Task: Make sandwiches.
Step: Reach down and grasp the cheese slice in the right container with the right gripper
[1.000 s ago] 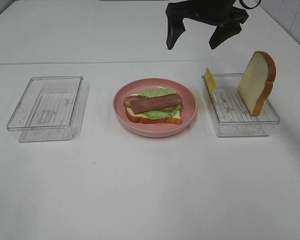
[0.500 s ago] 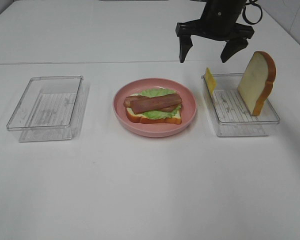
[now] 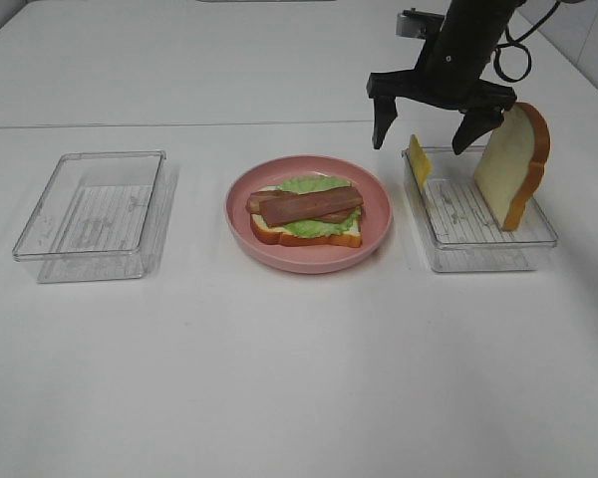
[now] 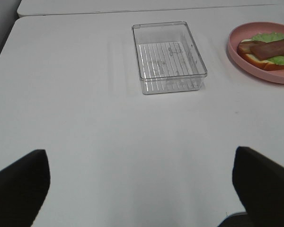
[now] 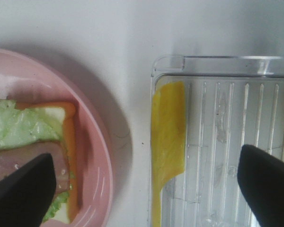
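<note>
Right gripper (image 3: 424,134), jaws wide apart, hangs right over cheese slice (image 3: 419,159) propped on tray (image 3: 490,245) wall, likely lined up to grab it for the unfinished sandwich (image 3: 304,212) on plate (image 3: 309,264) beside it.

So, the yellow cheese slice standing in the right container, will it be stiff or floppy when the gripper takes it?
Probably fairly stiff: the cheese slice stands on edge against the wall of the clear container without folding. It looks thin, so it is likely light and apt to tip flat if nudged. Its smooth face may slip in a grip.
</note>
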You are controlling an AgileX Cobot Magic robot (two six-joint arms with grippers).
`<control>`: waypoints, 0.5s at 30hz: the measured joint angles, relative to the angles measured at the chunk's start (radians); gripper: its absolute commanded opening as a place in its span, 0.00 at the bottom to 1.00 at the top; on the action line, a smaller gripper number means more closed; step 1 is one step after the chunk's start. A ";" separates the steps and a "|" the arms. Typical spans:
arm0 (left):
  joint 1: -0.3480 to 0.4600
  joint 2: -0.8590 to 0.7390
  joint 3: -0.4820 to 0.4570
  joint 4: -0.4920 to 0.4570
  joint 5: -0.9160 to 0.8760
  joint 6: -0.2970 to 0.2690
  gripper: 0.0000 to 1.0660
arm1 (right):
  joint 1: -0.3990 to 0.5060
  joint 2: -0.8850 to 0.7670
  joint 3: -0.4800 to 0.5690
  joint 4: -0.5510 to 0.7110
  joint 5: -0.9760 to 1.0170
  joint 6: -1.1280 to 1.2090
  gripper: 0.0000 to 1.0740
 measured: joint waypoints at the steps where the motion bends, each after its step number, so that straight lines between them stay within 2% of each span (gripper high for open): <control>1: 0.000 0.000 0.000 0.000 0.000 0.000 0.94 | 0.000 0.000 0.000 0.000 0.000 0.000 0.90; 9: 0.000 0.000 0.000 0.001 0.000 0.000 0.94 | -0.001 0.037 0.000 0.010 0.000 0.001 0.89; 15: 0.000 0.000 0.000 0.001 0.000 0.000 0.94 | -0.001 0.040 0.000 0.011 0.000 0.006 0.84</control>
